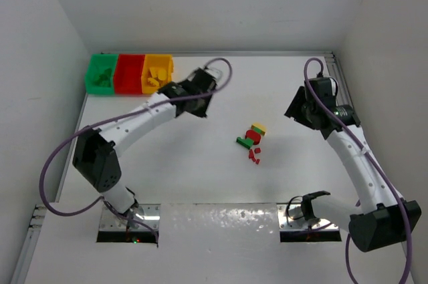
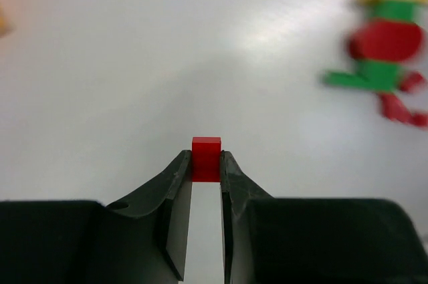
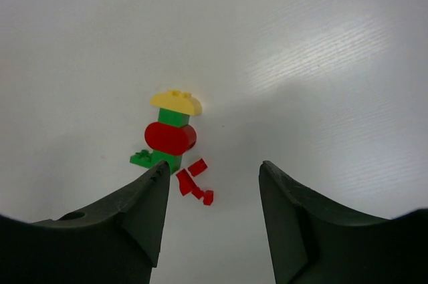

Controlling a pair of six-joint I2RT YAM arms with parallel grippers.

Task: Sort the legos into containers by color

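Step in hand, as I read it: transport. My left pincer (image 2: 206, 165) is clamped on one small red brick (image 2: 206, 157), pinched by its side faces right at the tips, above the tabletop (image 1: 200, 177). In the top view it sits just at 4 o'clock of the yellow bin (image 1: 160, 57). Next move: travel toward 9–10 o'clock, clear over the yellow bin, centre above the red bin (image 1: 128, 87) in the middle of the row and not the green bin (image 1: 99, 89) at the far end, then part the fingers. The brick is nearly cubic. If it has a long axis, it runs along the fingers, pointing out past the tips to 12 o'clock in the wrist view; can't tell which side the studs are on. My right pincer (image 3: 214, 167) is apart and empty, hovering with the leftover pile (image 1: 252, 139) at its 8 o'clock: a yellow-green-red stack, a green plate, and loose red bits.
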